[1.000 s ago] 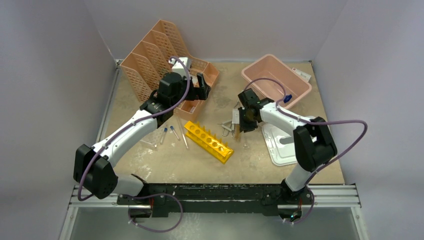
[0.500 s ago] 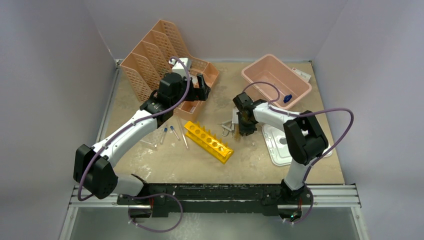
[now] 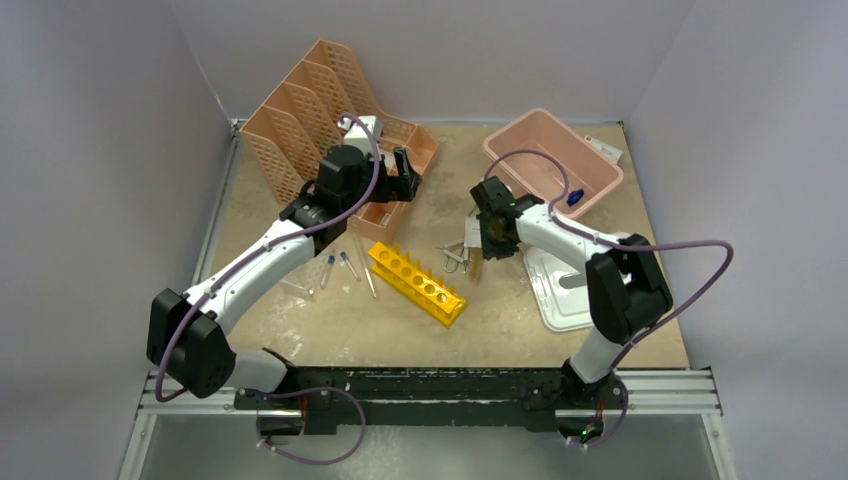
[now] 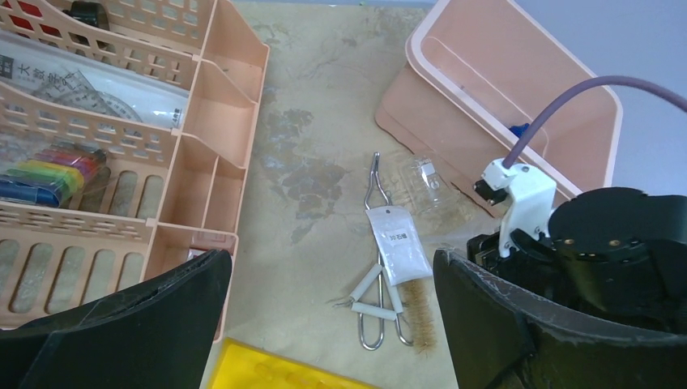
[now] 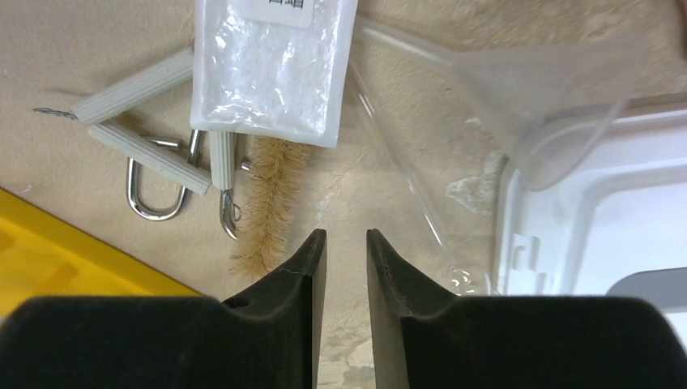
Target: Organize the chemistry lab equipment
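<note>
The yellow test-tube rack [image 3: 417, 283] lies slantwise at the table's middle. Two thin blue-capped tubes [image 3: 338, 267] lie to its left. The silvery tongs [image 3: 455, 256] lie to its right under a white sachet [image 5: 275, 65], next to a tan brush [image 5: 263, 211]. The small blue piece [image 3: 574, 198] sits in the pink tub [image 3: 545, 150]. My right gripper [image 5: 346, 235] hovers low just right of the brush, jaws a narrow gap apart, empty. My left gripper [image 3: 405, 178] is wide open and empty above the peach organizer's front corner. The tongs [image 4: 379, 300] show between its fingers.
The peach mesh organizer [image 3: 300, 120] stands at the back left with stationery inside. A white lid [image 3: 560, 290] lies right of my right gripper. A clear funnel [image 5: 559, 97] and a clear thin tube [image 5: 405, 162] lie by the lid. Grey walls close in the table.
The right arm's elbow swung in to the left and then back out to the right, while its gripper stayed over the tongs and brush. The left arm has not moved.
</note>
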You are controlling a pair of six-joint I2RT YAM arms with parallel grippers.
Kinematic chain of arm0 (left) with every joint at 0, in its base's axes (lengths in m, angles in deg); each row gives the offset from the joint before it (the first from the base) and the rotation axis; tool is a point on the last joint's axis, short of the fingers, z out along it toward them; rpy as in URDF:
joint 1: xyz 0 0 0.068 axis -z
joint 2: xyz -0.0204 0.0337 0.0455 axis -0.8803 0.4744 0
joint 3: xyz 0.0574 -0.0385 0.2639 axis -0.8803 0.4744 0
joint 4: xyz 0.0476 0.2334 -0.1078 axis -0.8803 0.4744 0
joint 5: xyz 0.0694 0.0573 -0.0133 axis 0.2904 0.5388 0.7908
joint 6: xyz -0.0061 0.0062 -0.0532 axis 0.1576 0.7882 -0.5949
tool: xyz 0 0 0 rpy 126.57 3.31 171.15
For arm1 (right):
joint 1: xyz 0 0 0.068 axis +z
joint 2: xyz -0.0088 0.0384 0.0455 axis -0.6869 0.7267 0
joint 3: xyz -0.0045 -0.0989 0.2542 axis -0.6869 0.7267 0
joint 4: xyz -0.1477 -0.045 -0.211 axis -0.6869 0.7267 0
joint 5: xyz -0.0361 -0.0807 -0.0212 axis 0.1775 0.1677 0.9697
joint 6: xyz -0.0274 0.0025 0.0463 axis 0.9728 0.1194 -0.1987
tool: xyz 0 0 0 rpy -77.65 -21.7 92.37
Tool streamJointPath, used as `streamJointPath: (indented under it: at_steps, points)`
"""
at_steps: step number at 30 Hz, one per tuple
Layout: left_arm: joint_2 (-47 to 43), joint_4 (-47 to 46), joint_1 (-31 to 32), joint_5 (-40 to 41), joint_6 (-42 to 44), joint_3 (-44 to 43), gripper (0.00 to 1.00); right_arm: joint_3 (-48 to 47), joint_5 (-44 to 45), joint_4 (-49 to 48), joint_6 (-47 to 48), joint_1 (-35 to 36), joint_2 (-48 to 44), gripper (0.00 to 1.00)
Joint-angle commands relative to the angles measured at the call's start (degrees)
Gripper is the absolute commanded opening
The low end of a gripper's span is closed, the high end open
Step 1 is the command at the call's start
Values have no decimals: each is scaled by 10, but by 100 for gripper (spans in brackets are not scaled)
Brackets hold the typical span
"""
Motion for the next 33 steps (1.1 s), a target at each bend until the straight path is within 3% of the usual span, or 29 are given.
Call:
streamJointPath:
  at_steps: [1,8,17,23,33]
  points:
    - [-5,-21,-3,-9,-7,-13,94,-13,52,18,30,3,-22,29]
    - [-1,-31,-4,-19,-11,-10,94,3,36,12,81,2,10,49]
    - [-1,-33,-4,-25,-16,-9,94,11,-8,6,127,-13,42,49]
    - [-4,-32,-4,-28,-17,-7,93,10,-31,12,140,-15,54,36]
    - [-5,-32,-4,-30,-15,-9,93,-23,34,26,148,-16,-3,54]
